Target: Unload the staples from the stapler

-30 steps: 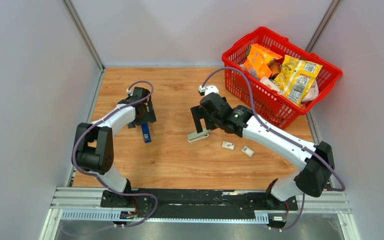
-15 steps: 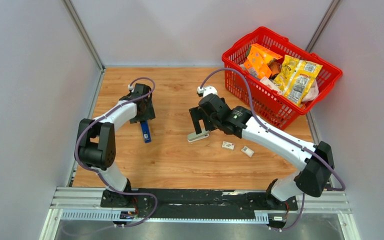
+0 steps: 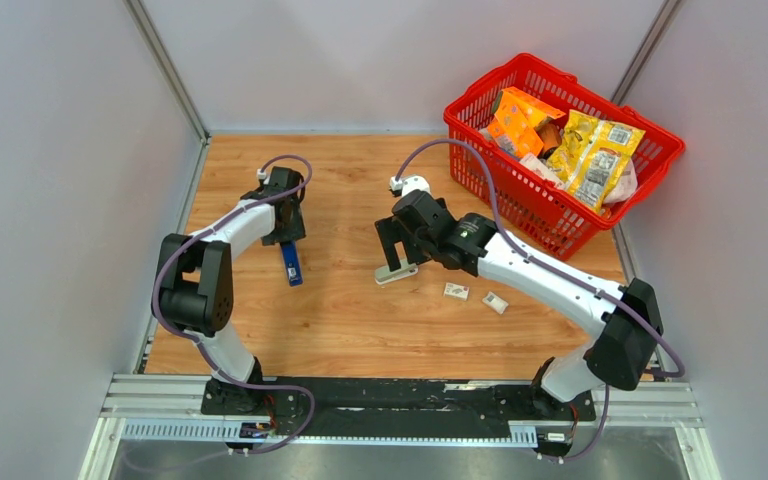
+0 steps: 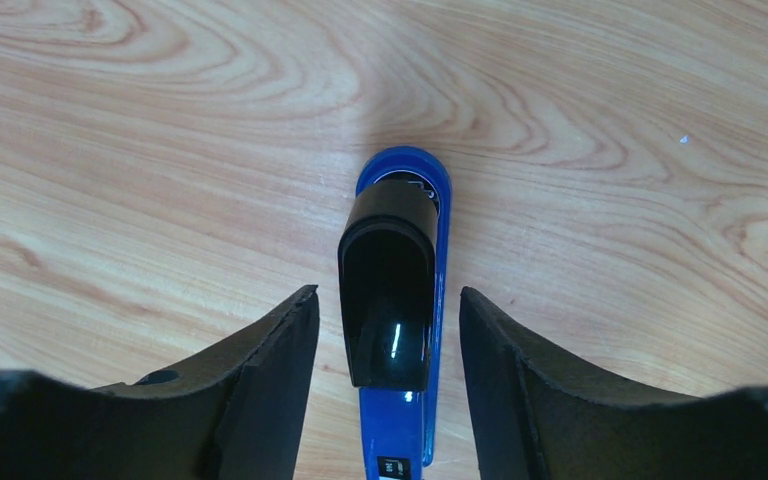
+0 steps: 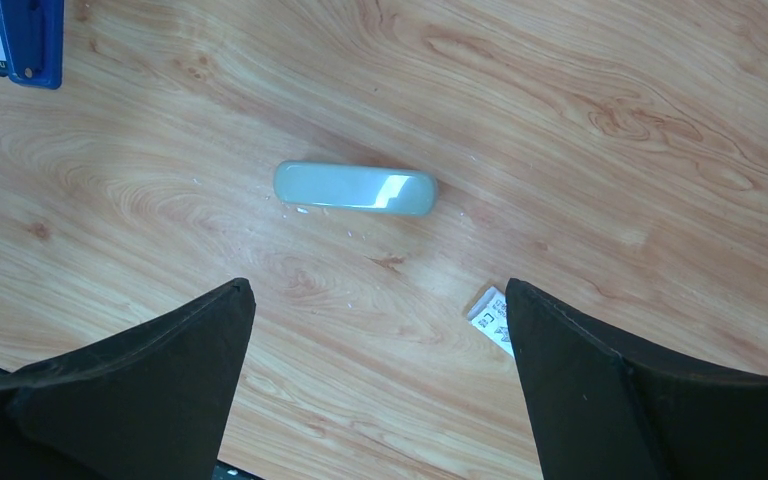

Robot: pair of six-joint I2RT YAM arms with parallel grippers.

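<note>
My left fingers are standing apart, straddling the blue stapler lying flat on the wooden surface, neither one touching it, lined up to pinch its sides. No staples are showing; presumably they are sitting inside. My right fingers are hanging wide apart above a pale grey oblong case, with a small white box nearby.

left fingers narrower, closer around blue stapler
</note>
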